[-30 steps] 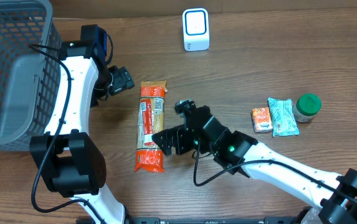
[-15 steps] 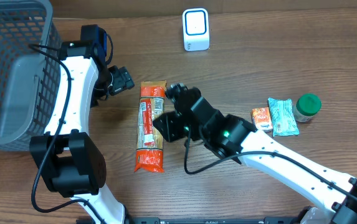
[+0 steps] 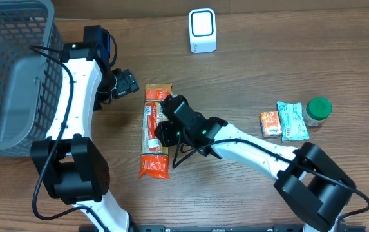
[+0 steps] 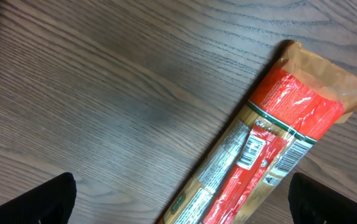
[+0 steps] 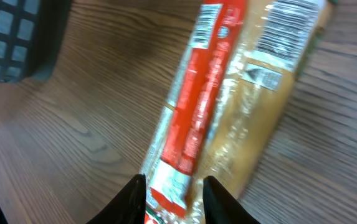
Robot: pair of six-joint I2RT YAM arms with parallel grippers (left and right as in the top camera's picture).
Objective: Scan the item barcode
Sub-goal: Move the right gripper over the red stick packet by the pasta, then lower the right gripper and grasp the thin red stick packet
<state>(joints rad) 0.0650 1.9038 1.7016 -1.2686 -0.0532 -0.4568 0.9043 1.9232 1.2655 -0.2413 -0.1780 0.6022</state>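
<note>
The item is a long pasta package [image 3: 154,158], red and tan, lying lengthwise on the wooden table left of centre. My right gripper [image 3: 163,132] is above its middle. In the right wrist view the package [image 5: 228,93] runs up from between the fingers, and the right gripper [image 5: 173,196] is part shut above its red and white label side. A barcode [image 5: 209,25] shows near the far end. My left gripper [image 3: 125,84] hovers open beside the package's top end. The left wrist view shows the package [image 4: 271,143] and its barcode [image 4: 250,149] above the open left gripper [image 4: 181,205].
A white scanner [image 3: 202,30] stands at the back centre. A grey basket [image 3: 4,77] fills the left side, and its corner [image 5: 16,37] shows in the right wrist view. An orange packet [image 3: 270,124], a teal packet [image 3: 292,121] and a green-lidded jar [image 3: 317,109] lie at the right.
My right gripper moved left and back over the pasta package and its jaws narrowed above it. The left arm and the package stayed where they were.
</note>
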